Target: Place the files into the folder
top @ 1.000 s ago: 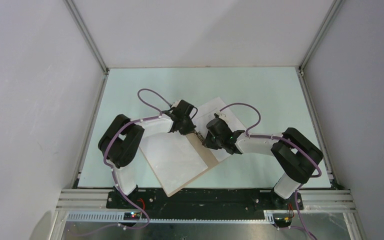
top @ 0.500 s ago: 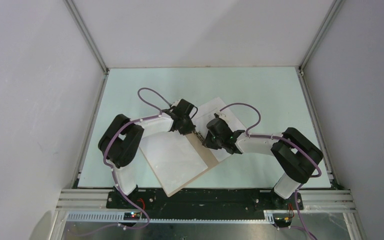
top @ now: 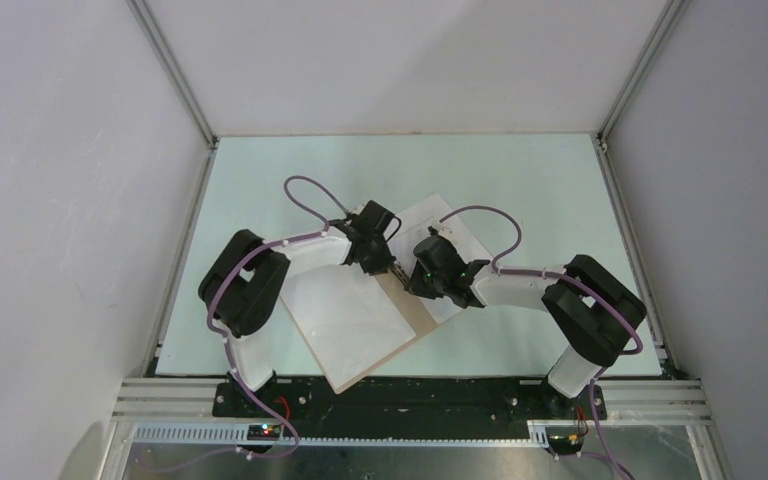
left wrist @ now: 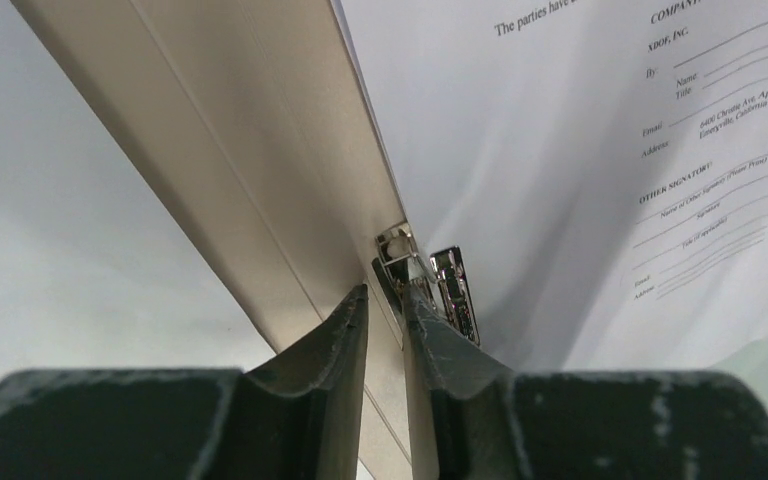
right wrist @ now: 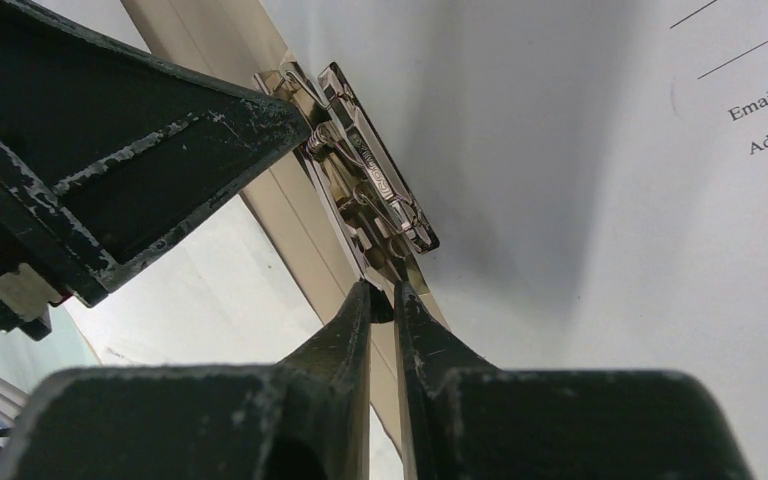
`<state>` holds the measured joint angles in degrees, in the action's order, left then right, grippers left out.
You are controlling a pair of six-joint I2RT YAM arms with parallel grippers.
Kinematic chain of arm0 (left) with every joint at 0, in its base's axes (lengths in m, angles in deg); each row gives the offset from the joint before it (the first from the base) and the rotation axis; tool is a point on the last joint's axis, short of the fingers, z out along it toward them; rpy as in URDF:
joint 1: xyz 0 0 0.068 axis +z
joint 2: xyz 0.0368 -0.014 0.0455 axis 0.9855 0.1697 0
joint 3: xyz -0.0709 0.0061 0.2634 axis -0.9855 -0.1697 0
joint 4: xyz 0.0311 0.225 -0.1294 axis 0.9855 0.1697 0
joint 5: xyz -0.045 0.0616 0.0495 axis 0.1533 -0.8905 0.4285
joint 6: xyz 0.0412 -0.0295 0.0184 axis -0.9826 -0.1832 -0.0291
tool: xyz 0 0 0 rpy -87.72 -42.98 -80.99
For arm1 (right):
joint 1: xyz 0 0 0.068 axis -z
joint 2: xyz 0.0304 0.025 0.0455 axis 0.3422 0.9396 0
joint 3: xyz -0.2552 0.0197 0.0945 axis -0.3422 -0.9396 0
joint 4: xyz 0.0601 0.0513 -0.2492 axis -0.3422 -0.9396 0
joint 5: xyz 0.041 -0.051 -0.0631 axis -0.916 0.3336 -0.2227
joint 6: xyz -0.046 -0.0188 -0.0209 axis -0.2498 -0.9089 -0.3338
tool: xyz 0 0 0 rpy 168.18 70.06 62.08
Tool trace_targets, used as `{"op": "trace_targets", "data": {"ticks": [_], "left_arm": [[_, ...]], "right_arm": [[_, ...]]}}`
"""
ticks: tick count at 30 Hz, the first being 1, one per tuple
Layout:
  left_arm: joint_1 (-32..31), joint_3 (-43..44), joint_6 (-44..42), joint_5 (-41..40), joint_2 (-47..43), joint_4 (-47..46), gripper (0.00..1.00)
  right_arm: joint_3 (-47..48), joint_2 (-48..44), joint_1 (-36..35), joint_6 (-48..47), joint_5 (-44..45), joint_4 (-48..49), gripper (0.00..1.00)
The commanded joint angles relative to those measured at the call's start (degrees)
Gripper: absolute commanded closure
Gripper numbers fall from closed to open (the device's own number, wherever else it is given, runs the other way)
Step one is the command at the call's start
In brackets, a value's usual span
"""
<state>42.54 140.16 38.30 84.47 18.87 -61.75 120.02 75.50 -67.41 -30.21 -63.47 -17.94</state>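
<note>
The tan folder (top: 422, 312) lies open and slanted on the table. A white sheet (top: 345, 318) covers its left leaf and a printed sheet (top: 430, 217) its right leaf. Both grippers meet over the spine at the small metal clip (left wrist: 452, 285). My left gripper (left wrist: 385, 295) stands just before the clip's near end, jaws a little apart with the clip's end and the tan spine (left wrist: 250, 150) showing between them. My right gripper (right wrist: 380, 292) is shut on the other end of the clip (right wrist: 370, 180). The printed sheet (right wrist: 610, 150) lies beside the clip, and one of the left fingers (right wrist: 110, 140) is at the clip's near end.
The pale green table (top: 520, 180) runs to white walls at the back and both sides. A black base rail (top: 410, 395) lines the near edge. Each arm's purple cable (top: 305, 190) loops above its wrist.
My left jaws have opened slightly at the clip. The left wrist has shifted a little to the right. The right arm and the folder have not moved.
</note>
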Motion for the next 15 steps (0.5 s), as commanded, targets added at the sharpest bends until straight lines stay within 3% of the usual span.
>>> {"op": "trace_targets", "data": {"ticks": [1,15], "left_arm": [[-1.4,1.5,-2.2,1.9,0.0,3.7,0.75],[-1.9,3.6,-0.3,-7.0,5.7,6.8,0.76]], "right_arm": [[-5.0,7.2,1.0,-3.2,5.6,-14.8,0.96],[-4.9,5.7,1.1,-3.7,5.7,-15.3,0.97]]}}
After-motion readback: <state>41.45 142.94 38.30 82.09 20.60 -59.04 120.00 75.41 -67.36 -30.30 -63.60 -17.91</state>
